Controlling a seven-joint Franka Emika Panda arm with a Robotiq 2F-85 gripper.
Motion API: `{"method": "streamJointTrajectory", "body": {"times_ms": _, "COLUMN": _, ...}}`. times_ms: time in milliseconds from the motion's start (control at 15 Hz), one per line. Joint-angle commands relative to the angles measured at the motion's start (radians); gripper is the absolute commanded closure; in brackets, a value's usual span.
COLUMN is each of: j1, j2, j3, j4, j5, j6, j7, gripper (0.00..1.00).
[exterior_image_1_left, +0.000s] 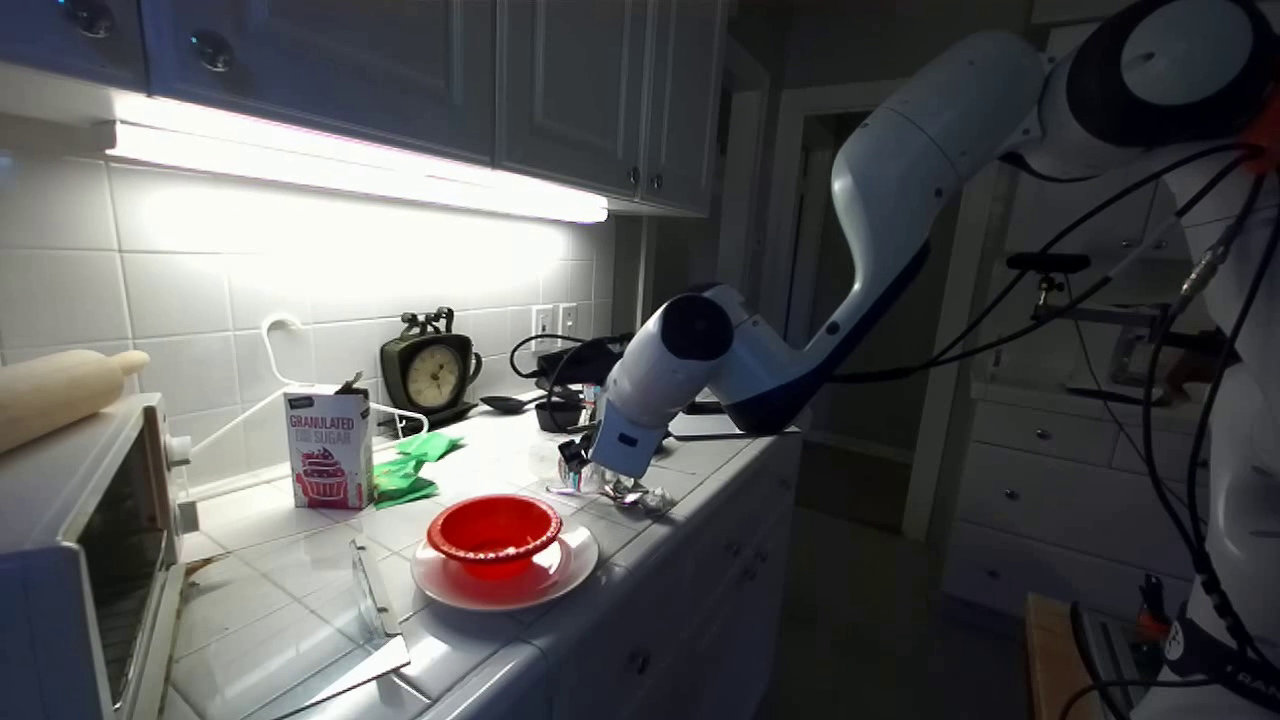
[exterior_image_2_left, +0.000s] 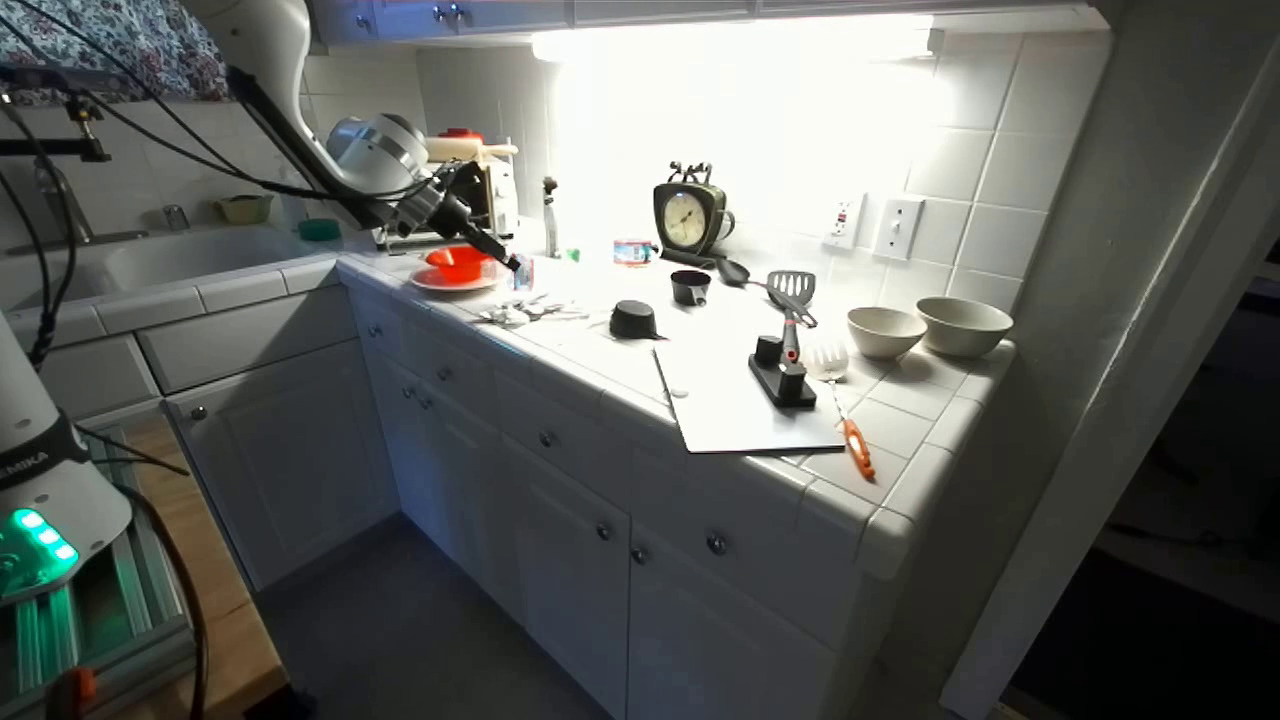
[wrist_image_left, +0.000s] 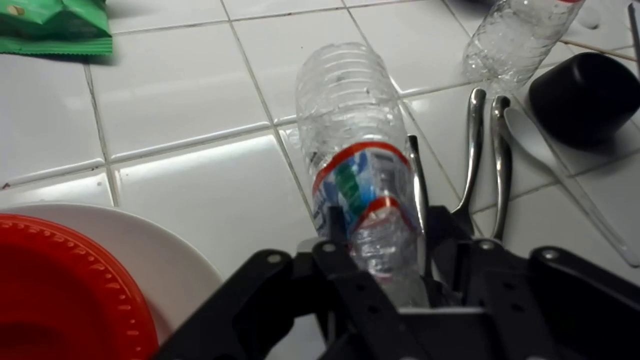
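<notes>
The gripper (wrist_image_left: 389, 220) is seen with its fingers parted, and a clear bottle (wrist_image_left: 360, 160) is framed between them over the tiled counter (wrist_image_left: 200, 185); a gap is left on one side, while contact on the other cannot be told. To one side, a red bowl (wrist_image_left: 55, 285) is borne by a white plate (wrist_image_left: 162, 257); to the other, metal cutlery handles (wrist_image_left: 476, 145) are spread. Farther off, a black cup (wrist_image_left: 582, 100), a second bottle (wrist_image_left: 515, 45) and a green packet (wrist_image_left: 60, 25) are seen. In both exterior views, a clock (exterior_image_1_left: 432, 375) is shown near the tiled wall (exterior_image_1_left: 170, 300).
</notes>
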Motion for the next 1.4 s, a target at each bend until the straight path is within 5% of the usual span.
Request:
{"method": "streamJointTrajectory", "body": {"times_ms": 0, "j1": 0.002, "j2": -0.006, "j3": -0.003, "j4": 0.02, "j5": 0.021, "j6": 0.005, "j7": -0.019, "gripper": 0.23}}
{"method": "streamJointTrajectory", "body": {"times_ms": 267, "j1": 0.002, "j2": -0.007, "j3": -0.002, "j4": 0.037, "j5": 0.027, "j6": 0.004, "j7": -0.012, "gripper": 0.0}}
{"method": "streamJointTrajectory", "body": {"times_ms": 1200, "j1": -0.009, "j2": 0.019, "j3": 0.099, "j4": 0.065, "j5": 0.634, "j6": 0.09, "j7": -0.201, "gripper": 0.0}}
{"method": "streamJointTrajectory", "body": {"times_ms": 1333, "j1": -0.003, "j2": 0.023, "j3": 0.101, "j4": 0.066, "j5": 0.675, "j6": 0.092, "j7": -0.225, "gripper": 0.26}}
